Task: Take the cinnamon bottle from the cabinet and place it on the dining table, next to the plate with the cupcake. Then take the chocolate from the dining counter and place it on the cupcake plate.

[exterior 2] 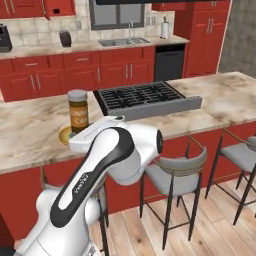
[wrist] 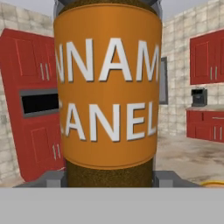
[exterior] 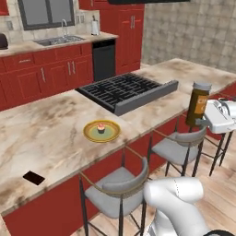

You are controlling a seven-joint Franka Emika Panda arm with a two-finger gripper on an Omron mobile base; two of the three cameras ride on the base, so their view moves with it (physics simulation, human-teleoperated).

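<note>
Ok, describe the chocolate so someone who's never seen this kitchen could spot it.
Find the marble dining counter with the built-in stovetop. Along its near edge, left of the yellow plate, lies the chocolate: flat, nearly black, rectangular.

The plate (exterior: 102, 131) sat on the island (exterior: 46, 133) with the cupcake (exterior: 101, 127) at its middle. The chocolate (exterior: 33, 177) lay well left, near the front edge. The cooktop (exterior: 126, 91) was behind; the bottle (exterior: 198, 104) stood upright in the gripper (exterior: 203, 120), above the stools (exterior: 177, 150).
</note>
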